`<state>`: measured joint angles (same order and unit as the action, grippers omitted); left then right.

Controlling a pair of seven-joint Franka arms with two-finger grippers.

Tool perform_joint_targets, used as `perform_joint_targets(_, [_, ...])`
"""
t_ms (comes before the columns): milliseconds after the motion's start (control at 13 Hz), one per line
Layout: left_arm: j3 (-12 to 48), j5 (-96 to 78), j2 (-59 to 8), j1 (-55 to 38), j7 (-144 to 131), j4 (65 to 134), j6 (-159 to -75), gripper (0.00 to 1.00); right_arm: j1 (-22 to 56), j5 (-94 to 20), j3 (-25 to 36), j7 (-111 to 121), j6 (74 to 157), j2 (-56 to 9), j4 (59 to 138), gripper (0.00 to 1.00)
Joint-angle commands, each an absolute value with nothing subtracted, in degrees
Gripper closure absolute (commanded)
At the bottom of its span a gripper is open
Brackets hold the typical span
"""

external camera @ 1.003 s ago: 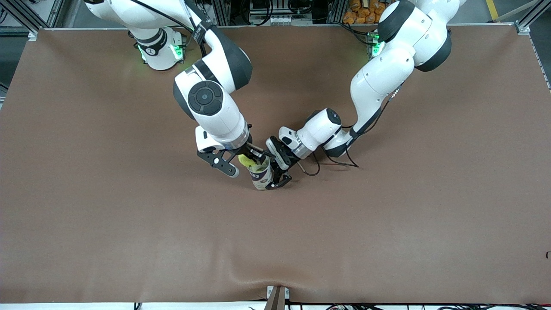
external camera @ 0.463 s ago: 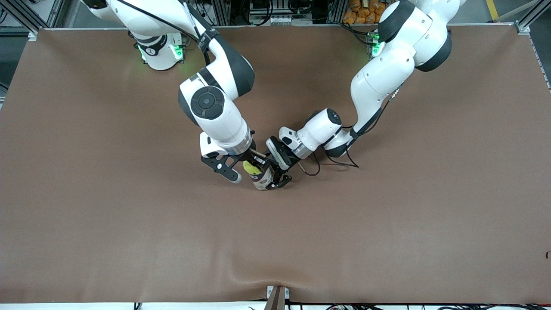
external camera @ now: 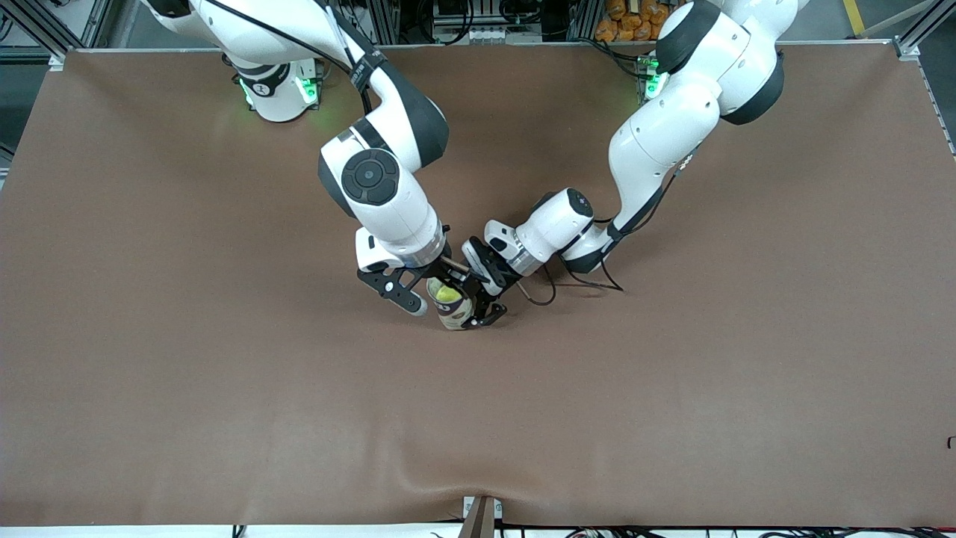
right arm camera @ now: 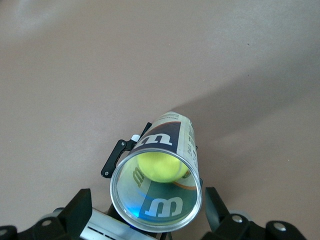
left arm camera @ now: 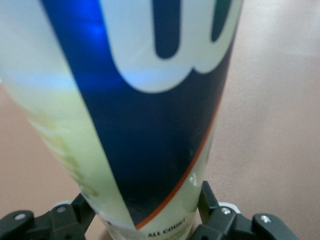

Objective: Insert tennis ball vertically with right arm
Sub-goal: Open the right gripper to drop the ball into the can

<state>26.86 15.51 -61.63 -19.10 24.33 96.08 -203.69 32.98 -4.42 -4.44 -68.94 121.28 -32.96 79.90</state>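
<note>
A clear tennis ball can with a blue and white label stands upright at the middle of the table. My left gripper is shut on its lower part, and in the left wrist view the can fills the frame between the fingers. The yellow tennis ball lies inside the can, seen down through the open mouth. My right gripper hangs open directly over the can's mouth, with its fingers either side of the rim and nothing between them.
The brown mat covers the whole table. A thin black cable loops on the mat beside the left wrist. A small bracket sits at the table edge nearest the front camera.
The right gripper carried the ball down onto the can's mouth, then opened. The ball left its fingers and now sits inside the can. The left arm kept still.
</note>
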Motion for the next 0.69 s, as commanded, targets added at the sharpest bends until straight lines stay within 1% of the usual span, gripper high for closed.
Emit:
perform_joint_targets(0, [27.16, 16.79, -61.26, -18.28, 23.55, 96.86, -203.64, 0.16, 32.96, -3.69, -3.96, -69.79, 121.11, -32.35, 79.45, 0.0])
perform_joint_targets(154, [27.16, 16.79, -61.35, -18.28, 23.55, 96.86, -203.64, 0.16, 32.09, -3.69, -3.52, -69.09, 120.76, -31.73, 79.45, 0.0])
perform_joint_targets(309, [27.16, 16.79, -61.35, -18.28, 23.55, 96.86, -203.64, 0.16, 29.55, -3.69, -3.43, -65.68, 119.28, -29.8, 79.72, 0.0])
perform_joint_targets(617, [27.16, 16.79, -61.35, -18.28, 23.55, 96.86, -203.64, 0.16, 21.99, -3.87, -3.52, -49.17, 108.39, -26.02, 79.72, 0.0])
